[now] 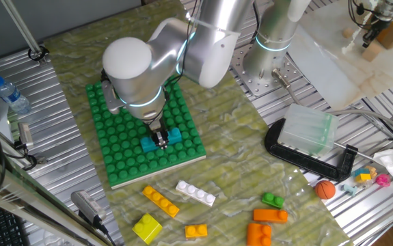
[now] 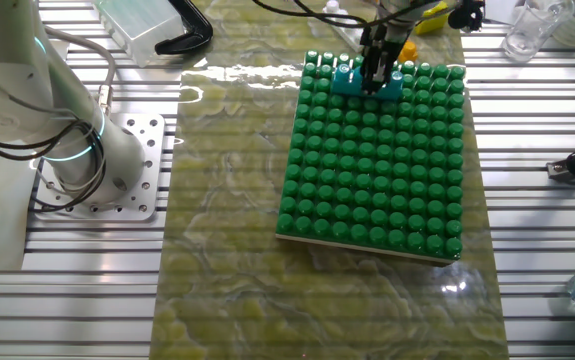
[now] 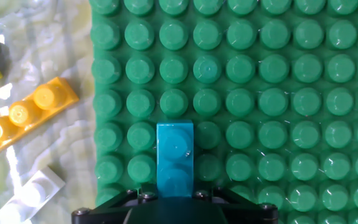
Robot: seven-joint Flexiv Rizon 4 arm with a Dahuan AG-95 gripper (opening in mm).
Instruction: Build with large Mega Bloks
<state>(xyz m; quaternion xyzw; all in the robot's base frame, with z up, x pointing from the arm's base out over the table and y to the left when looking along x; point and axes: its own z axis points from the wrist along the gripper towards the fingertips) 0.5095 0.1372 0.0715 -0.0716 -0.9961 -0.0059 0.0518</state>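
The gripper (image 1: 161, 141) hangs low over the green studded baseplate (image 1: 124, 152), and its fingers are clamped on a teal brick (image 1: 171, 137) that sits on the plate's studs near the edge that faces the loose pieces. From the other fixed view the same teal brick (image 2: 350, 82) lies in the plate's far rows, with the gripper (image 2: 379, 78) straddling its middle and a bit of teal showing on either side of the fingers. In the hand view the teal brick (image 3: 174, 157) runs lengthwise away from the camera, sitting down among the studs of the baseplate (image 3: 266, 93), close to the plate's left edge. Off the plate, on the mottled green mat, lie a long yellow brick (image 1: 160, 201), a long white brick (image 1: 195, 193), a squat yellow brick (image 1: 147, 227), a small orange brick (image 1: 196, 231), a small green brick (image 1: 273, 200) and two larger orange bricks (image 1: 270, 216) side by side. A small orange ball (image 1: 325, 188) rests near a black clamp (image 1: 309, 158) on the metal table (image 1: 360, 219). A water bottle (image 1: 9, 94) lies at the far left.
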